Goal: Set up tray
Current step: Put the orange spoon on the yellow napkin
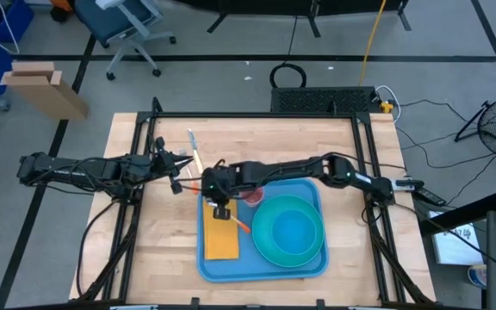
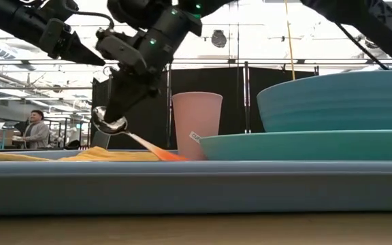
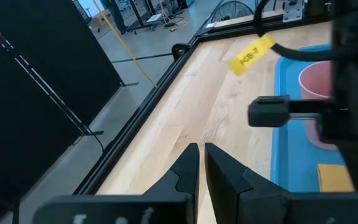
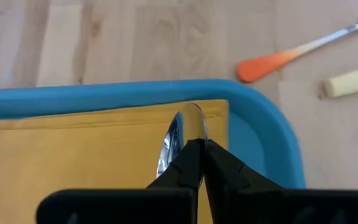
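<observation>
Tray [image 1: 205, 258]: blue, on table [image 1: 145, 250] front-centre; holds yellow napkin [image 1: 221, 238], teal plate w/ bowl [image 1: 289, 231], pink cup [image 2: 197, 122].
R gripper [image 4: 196, 144]: over napkin, pinching spoon [image 2: 111, 125] bowl.
L gripper [image 3: 199, 149]: just left of tray, fingers pressed together, nothing held.

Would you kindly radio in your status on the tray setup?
Right gripper shut on spoon, above napkin on tray. Left gripper shut, idle over table. Fork off tray.
</observation>
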{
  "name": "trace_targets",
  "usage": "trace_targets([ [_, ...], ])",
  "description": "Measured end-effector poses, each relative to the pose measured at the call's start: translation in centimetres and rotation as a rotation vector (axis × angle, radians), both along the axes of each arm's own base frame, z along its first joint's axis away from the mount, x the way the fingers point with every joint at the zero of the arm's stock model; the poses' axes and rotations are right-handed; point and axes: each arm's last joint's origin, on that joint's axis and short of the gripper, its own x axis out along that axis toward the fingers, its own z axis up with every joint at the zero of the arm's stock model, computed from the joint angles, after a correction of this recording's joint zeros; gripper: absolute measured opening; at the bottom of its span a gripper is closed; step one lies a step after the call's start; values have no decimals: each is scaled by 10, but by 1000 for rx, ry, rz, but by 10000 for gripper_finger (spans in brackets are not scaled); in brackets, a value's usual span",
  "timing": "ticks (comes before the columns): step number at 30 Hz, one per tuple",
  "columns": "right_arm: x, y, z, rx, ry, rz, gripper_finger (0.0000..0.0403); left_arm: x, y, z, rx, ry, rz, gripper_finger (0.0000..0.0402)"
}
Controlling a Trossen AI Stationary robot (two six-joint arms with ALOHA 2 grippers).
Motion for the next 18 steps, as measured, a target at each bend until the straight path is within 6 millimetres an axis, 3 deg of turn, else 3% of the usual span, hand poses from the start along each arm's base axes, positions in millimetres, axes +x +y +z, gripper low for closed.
trace_targets([
  [12,3,1,-2,31,14,-136,3,-1,0,-2,-7,22,-14,31],
  [18,-2,-9,23,144,-35,-209,1,-1,0,-2,-12,20,-13,31],
])
